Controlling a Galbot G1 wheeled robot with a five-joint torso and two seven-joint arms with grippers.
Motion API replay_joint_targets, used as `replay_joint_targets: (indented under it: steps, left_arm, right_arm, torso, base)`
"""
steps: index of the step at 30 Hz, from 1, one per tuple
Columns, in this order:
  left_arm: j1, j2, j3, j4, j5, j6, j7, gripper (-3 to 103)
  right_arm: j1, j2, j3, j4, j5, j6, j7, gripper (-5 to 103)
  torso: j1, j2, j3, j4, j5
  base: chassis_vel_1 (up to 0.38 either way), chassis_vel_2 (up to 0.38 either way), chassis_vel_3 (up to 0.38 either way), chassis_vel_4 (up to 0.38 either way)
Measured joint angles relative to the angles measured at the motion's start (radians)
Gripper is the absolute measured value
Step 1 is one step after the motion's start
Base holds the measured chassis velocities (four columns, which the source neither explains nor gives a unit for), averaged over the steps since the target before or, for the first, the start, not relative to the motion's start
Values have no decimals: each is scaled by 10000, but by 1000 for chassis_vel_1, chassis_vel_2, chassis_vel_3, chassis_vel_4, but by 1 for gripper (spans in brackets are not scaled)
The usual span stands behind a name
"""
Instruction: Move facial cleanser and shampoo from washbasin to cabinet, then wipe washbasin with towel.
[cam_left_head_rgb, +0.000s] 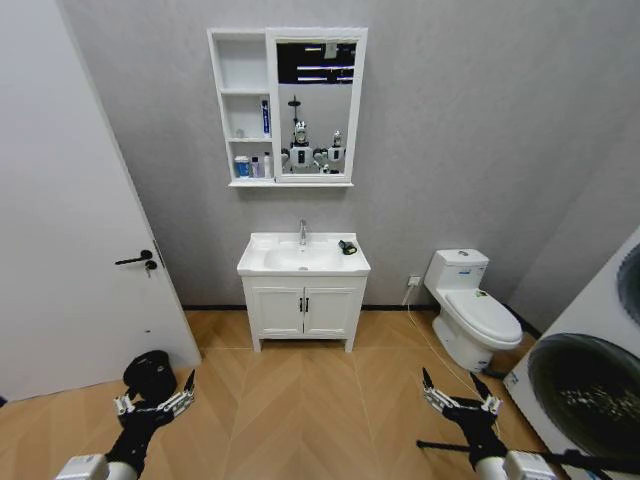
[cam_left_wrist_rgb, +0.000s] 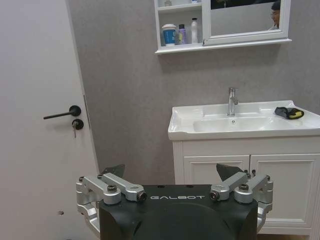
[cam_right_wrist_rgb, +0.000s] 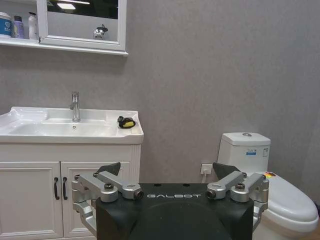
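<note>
The white washbasin (cam_left_head_rgb: 285, 264) with its chrome tap (cam_left_head_rgb: 302, 232) stands against the far wall, well ahead of me. On its right rear corner lies the black towel (cam_left_head_rgb: 348, 247) with a yellow-green edge, also seen as towel (cam_left_wrist_rgb: 289, 113) and towel (cam_right_wrist_rgb: 126, 122). Above hangs the cabinet (cam_left_head_rgb: 243, 66). A blue tube (cam_left_head_rgb: 265, 117) stands in its middle niche, and a cup and two small bottles (cam_left_wrist_rgb: 186, 34) in the bottom one. I cannot tell which is the facial cleanser or the shampoo. My left gripper (cam_left_head_rgb: 153, 402) and right gripper (cam_left_head_rgb: 455, 392) are held well above the floor, both open and empty.
A white door (cam_left_head_rgb: 70, 200) with a black handle (cam_left_head_rgb: 135, 260) closes off the left. A toilet (cam_left_head_rgb: 475, 310) stands right of the two-door vanity (cam_left_head_rgb: 303, 310), and a washing machine (cam_left_head_rgb: 590, 380) at the near right. A black round object (cam_left_head_rgb: 150, 372) sits on the wooden floor (cam_left_head_rgb: 300, 410).
</note>
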Motion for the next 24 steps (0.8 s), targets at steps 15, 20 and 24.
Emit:
replay_joint_targets:
  steps: [15,20,24]
  left_arm:
    - [0,0,0,0,0,0,-1,100]
    - [0,0,0,0,0,0,0,100]
    - [0,0,0,0,0,0,-1,100]
  right_arm:
    - [0,-1,0,0,0,0,0,100]
    - [0,0,0,0,0,0,0,100]
    - [0,0,0,0,0,0,0,100]
  torso:
    - [-5,1,-2,0,0]
    - [-5,1,-2,0,0]
    - [-5,2,-2,0,0]
  base:
    - [0,0,0,0]
    - [0,0,0,0]
    - [0,0,0,0]
